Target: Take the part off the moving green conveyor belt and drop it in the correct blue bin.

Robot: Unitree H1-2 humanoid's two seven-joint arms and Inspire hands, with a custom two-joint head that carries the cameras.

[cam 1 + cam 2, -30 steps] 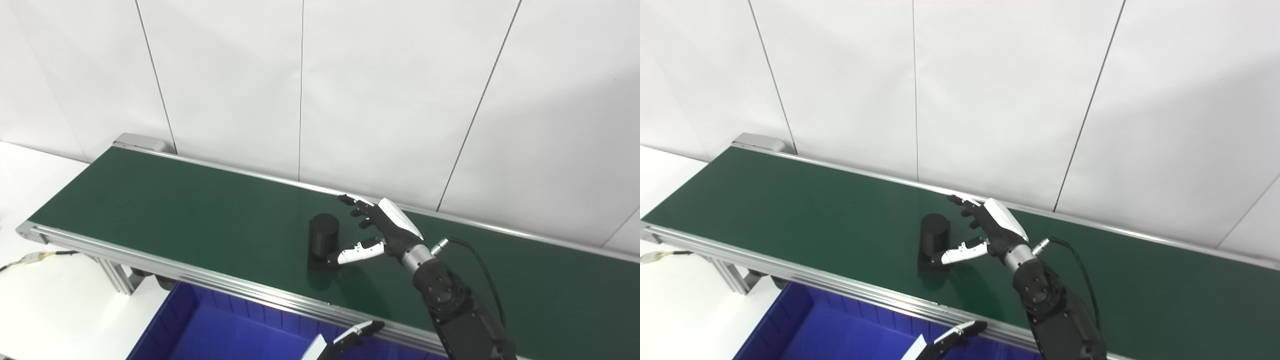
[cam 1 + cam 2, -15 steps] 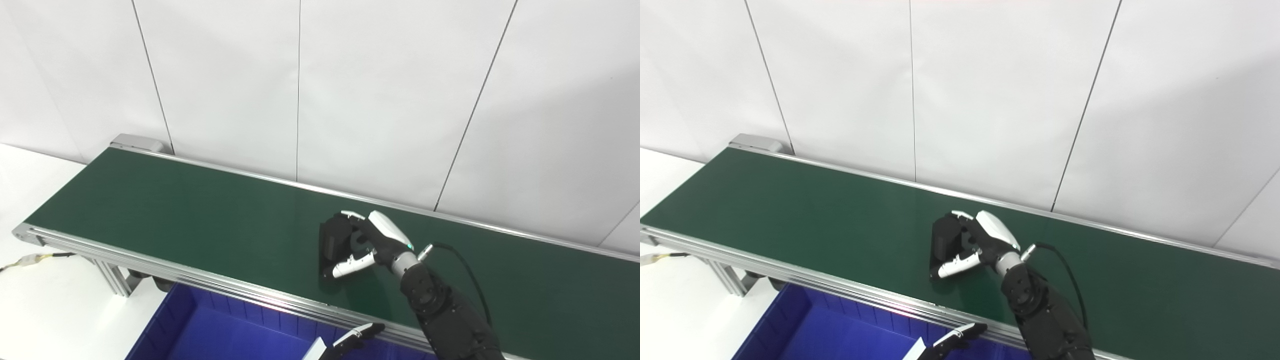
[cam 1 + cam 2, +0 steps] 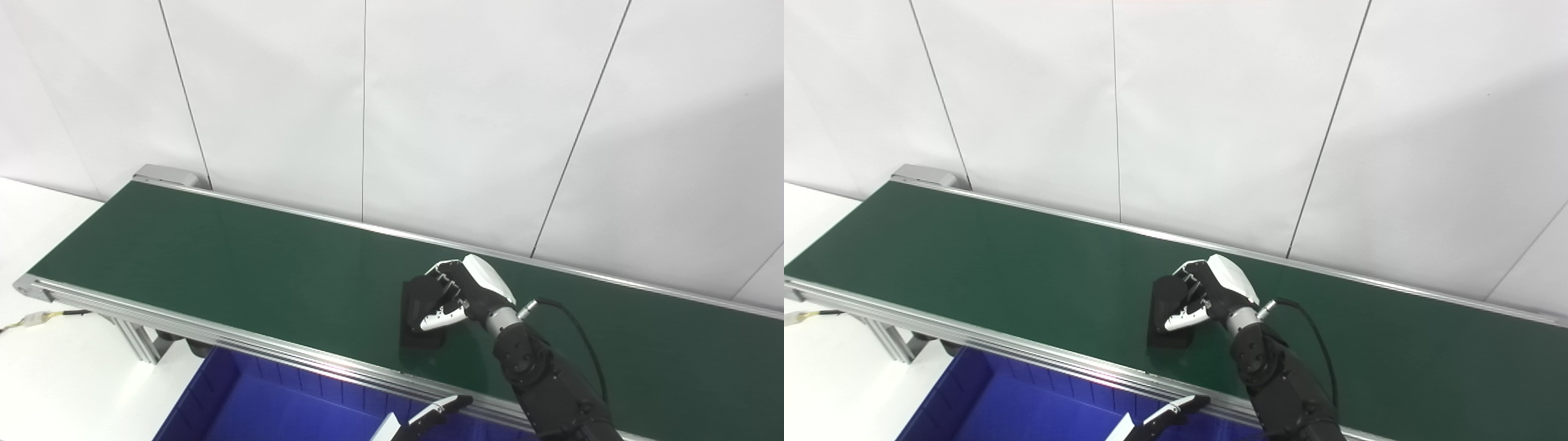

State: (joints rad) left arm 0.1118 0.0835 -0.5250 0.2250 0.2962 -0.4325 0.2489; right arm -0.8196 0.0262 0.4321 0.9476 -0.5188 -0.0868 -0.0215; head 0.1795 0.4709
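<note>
fingers of the right hand [image 3: 465,294] have since curled round the black part [image 3: 422,306] on the conveyor belt [image 3: 245,269]; firm hold advisable before lifting toward blue bin [image 3: 275,410].

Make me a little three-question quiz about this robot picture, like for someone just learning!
1. True or false: the right robot hand is closed around the black part.
2. What colour is the bin below the belt? A red, B blue, C yellow.
3. Fill in: the part is over the ___ belt.

Key: 1 true; 2 B; 3 green.
</note>
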